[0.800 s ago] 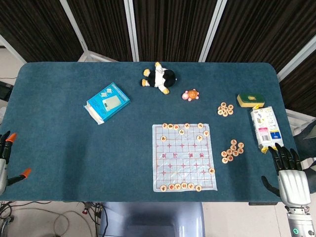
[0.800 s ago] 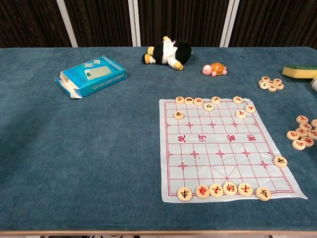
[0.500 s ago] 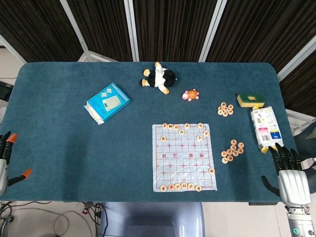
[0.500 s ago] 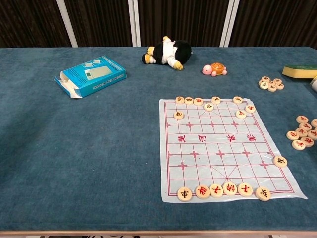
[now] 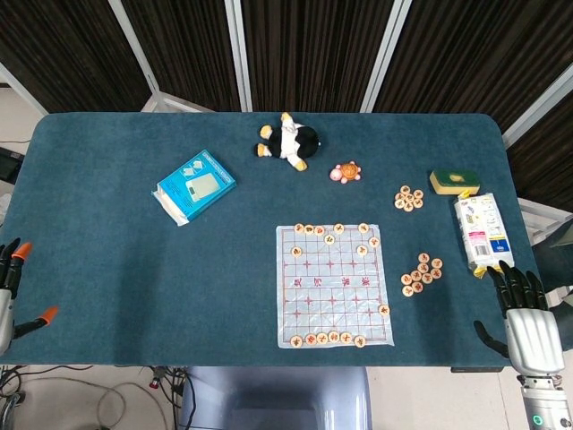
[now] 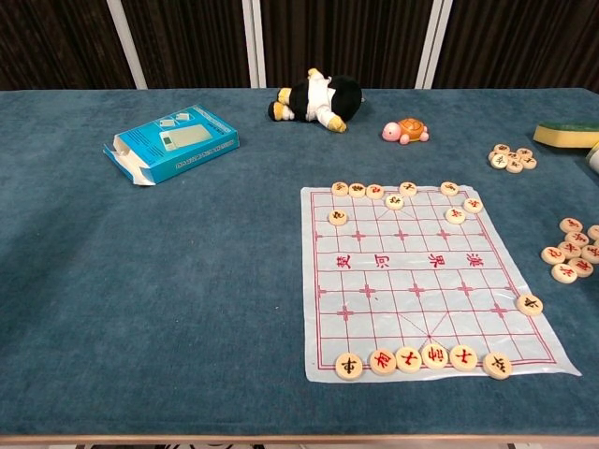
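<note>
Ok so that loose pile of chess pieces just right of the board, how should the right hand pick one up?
Probably from straight above. The chess pieces are flat round discs lying face up on the table, so pinch one across its rim, thumb against a finger. An outer disc on the pile's right edge looks easiest, since its neighbours crowd the others. The right hand, open, sits nearest that side.

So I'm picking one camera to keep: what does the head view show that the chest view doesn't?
Only the head view shows the left hand, the right hand and the whole white packet. The chest view adds nothing of its own, only a closer look at the piece markings. Both show the chess board, blue box, plush penguin, toy turtle and sponge.
</note>
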Available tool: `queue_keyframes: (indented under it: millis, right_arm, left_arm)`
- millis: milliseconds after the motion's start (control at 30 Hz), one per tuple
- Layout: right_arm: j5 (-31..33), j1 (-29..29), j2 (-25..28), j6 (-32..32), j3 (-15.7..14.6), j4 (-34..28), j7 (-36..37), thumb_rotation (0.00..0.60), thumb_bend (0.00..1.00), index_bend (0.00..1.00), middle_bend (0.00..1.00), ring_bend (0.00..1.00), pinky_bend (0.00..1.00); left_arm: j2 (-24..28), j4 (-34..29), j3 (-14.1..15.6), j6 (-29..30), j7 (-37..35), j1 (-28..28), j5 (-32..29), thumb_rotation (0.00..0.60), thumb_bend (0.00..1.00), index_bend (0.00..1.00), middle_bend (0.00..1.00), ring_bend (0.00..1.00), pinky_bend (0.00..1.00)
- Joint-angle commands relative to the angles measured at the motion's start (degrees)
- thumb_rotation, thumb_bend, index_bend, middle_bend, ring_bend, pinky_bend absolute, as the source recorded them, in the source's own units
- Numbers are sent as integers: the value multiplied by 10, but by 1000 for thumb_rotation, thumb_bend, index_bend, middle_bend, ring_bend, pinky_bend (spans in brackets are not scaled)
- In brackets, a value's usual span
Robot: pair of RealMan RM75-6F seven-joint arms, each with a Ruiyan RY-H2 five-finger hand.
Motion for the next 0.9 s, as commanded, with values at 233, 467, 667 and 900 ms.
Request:
queue_keyframes:
  millis: [233, 467, 667, 900]
  right_arm:
    - [19, 2, 9, -12, 5, -17, 8, 600, 345, 28, 0, 0, 10]
    - [77, 49, 61, -73, 55, -92, -54, 600, 345, 51, 0, 0, 11]
    - [186, 129, 109, -183, 114, -184, -119, 600, 345, 58, 0, 0, 11]
    - [326, 230, 83, -269, 158, -195, -192, 600, 345, 71, 0, 0, 11]
  left_arm:
    - [-1, 1, 0, -2, 4, -1, -1, 600, 48, 0, 0, 0, 21]
    - [0, 0, -4, -3, -1, -2, -7, 600, 47, 0, 0, 0, 21]
    - [1, -1, -2, -1, -3, -1, -4, 600, 48, 0, 0, 0, 21]
    - [-2, 0, -1, -5, 3, -3, -3, 600, 48, 0, 0, 0, 21]
